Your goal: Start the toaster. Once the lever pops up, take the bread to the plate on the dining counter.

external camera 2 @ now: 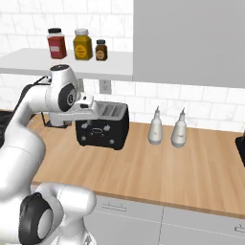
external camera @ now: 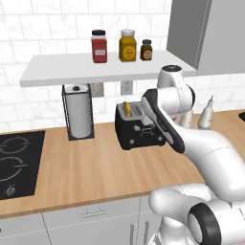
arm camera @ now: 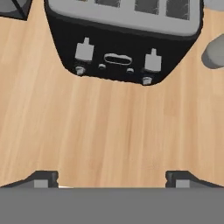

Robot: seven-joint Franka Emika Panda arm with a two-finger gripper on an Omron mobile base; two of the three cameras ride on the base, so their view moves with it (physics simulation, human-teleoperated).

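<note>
The black toaster (external camera: 139, 131) (external camera 2: 103, 127) stands on the wood worktop against the tiled wall. A golden-crusted bread slice (external camera: 127, 109) sticks up from its left slot. In the hand view the toaster front (arm camera: 118, 48) faces me, with two grey levers (arm camera: 84, 50) and small silver knobs (arm camera: 79, 70) below them. My gripper (arm camera: 112, 179) hangs above the worktop just in front of the toaster, open wide, with nothing between its fingertips (arm camera: 41, 179). The plate and the dining counter are out of view.
A paper towel holder (external camera: 79, 117) stands left of the toaster, and a black hob (external camera: 16, 162) lies further left. Two pale bottles (external camera 2: 155, 127) stand to the right. A shelf (external camera: 100, 67) with three jars and a grey cabinet (external camera 2: 191, 38) hang overhead.
</note>
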